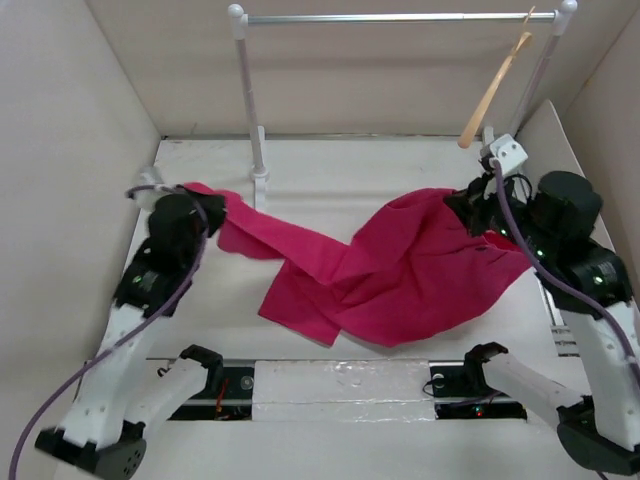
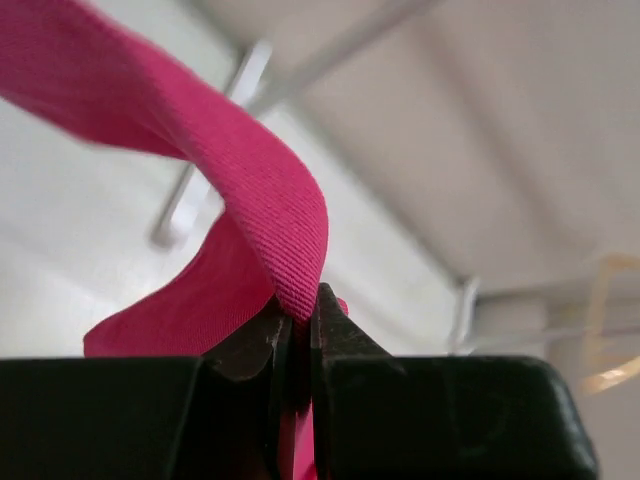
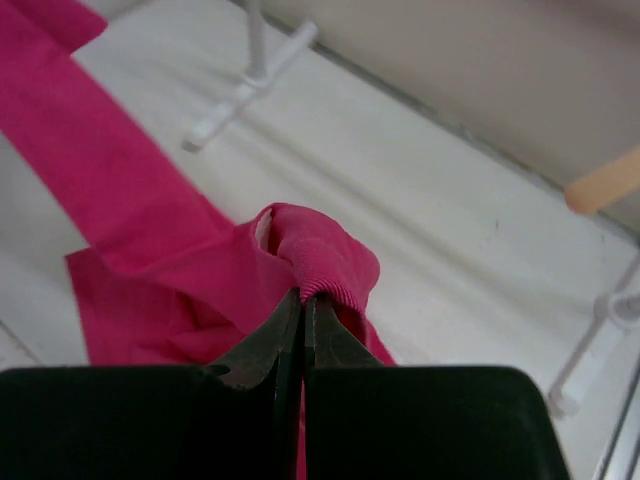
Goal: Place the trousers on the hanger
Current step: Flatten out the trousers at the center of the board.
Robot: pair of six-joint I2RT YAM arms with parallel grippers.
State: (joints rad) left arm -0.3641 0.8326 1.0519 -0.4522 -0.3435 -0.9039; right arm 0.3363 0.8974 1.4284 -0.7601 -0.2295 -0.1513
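The magenta trousers (image 1: 400,270) hang in the air between my grippers, above the middle of the table, one leg stretching left. My left gripper (image 1: 205,200) is shut on the leg's end (image 2: 280,240) at the left side. My right gripper (image 1: 478,212) is shut on a bunched fold of the trousers (image 3: 325,255) at the right side. The tan wooden hanger (image 1: 494,92) hangs tilted by its hook from the right end of the rail, above and behind my right gripper. Its tip shows in the right wrist view (image 3: 603,182).
A white-and-silver rail frame (image 1: 400,17) stands at the back, with its left post (image 1: 250,100) near the trouser leg and its right post (image 1: 540,70) by the hanger. Beige walls enclose the table on three sides.
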